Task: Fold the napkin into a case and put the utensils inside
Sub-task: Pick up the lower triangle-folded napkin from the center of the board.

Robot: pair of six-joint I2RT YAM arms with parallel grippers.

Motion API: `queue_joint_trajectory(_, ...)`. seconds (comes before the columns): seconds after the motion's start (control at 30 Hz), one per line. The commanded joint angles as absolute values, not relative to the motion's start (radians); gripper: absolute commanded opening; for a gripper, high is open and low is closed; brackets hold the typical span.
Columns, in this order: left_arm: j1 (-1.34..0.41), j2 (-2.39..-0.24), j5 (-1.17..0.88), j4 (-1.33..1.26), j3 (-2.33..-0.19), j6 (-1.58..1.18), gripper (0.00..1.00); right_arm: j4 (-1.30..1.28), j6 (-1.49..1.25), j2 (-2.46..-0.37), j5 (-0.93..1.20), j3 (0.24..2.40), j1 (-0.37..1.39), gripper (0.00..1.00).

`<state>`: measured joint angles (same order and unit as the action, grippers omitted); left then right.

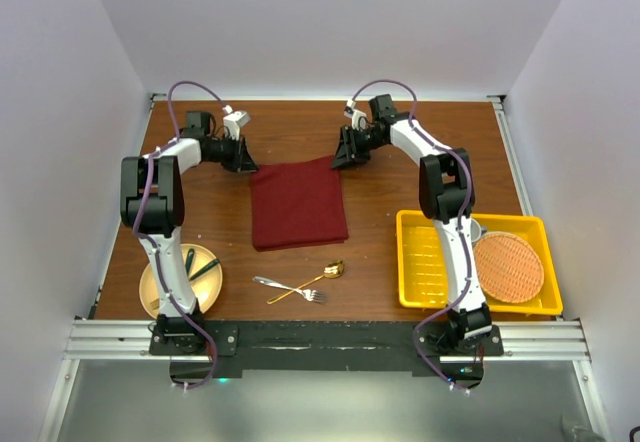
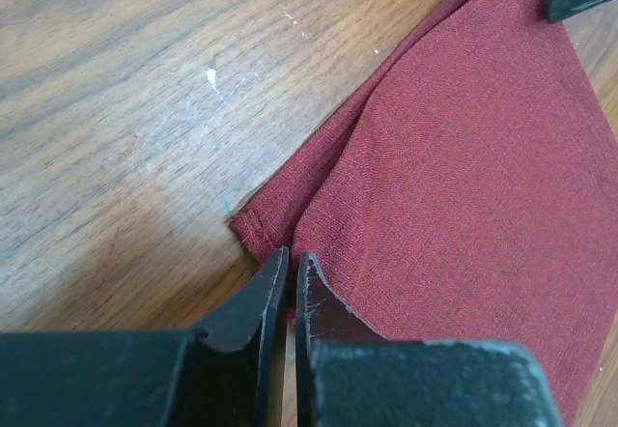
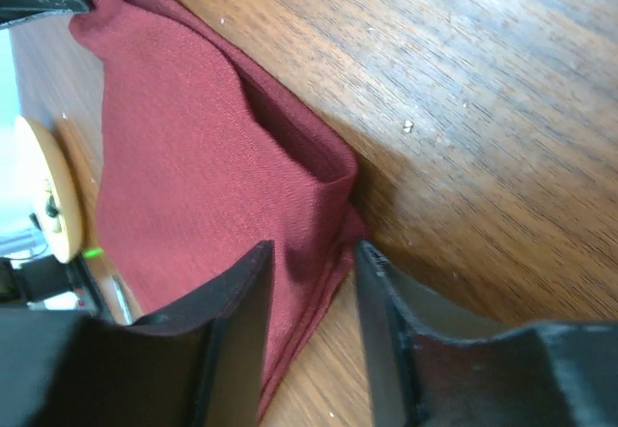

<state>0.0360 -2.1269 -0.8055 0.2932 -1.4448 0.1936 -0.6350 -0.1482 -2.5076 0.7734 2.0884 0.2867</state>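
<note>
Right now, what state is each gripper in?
Left gripper: shut at a corner of the napkin; cannot tell whether it pinches cloth.
Right gripper: open, jaws either side of another napkin corner, not closed on it.

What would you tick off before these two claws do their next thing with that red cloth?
1. Napkin folded over on itself: ok.
2. Left claw shut at the cloth's far left corner: ok.
3. Cloth really pinched in the left claw: cannot tell.
4. Right claw closed on the far right corner: not ok, its jaws stand open astride it.
5. Fork and spoon lying apart from the cloth: ok.
</note>
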Motion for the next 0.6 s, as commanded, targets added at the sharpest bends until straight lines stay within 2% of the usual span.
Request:
queue_joint_trajectory(0.0,0.031,-2.132,-0.816,0.265,-1.486,0.193,0.0,-0.65,-0.19,-2.554,0.764,2.106,0.288,0.24)
queue_joint_trajectory(0.13,0.031,-2.135,-0.825,0.265,-1.497,0.196,0.0,-0.618,-0.19,-2.54,0.765,2.108,0.288,0.01)
queue_joint_trajectory(0.4,0.032,-2.111,-0.856,0.276,-1.513,0.213,0.01,-0.454,-0.097,-2.408,0.819,2.03,0.299,0.0)
queue_joint_trajectory(0.43,0.032,-2.108,-0.864,0.281,-1.514,0.228,0.05,-0.448,-0.037,-2.392,0.819,2.013,0.307,0.0)
queue_joint_trajectory(0.47,0.032,-2.099,-0.864,0.291,-1.511,0.233,0.19,-0.456,-0.006,-2.378,0.821,2.007,0.313,0.0)
queue_joint_trajectory(0.57,0.038,-2.071,-0.85,0.293,-1.496,0.227,0.48,-0.48,0.164,-2.327,0.802,1.964,0.34,0.0)
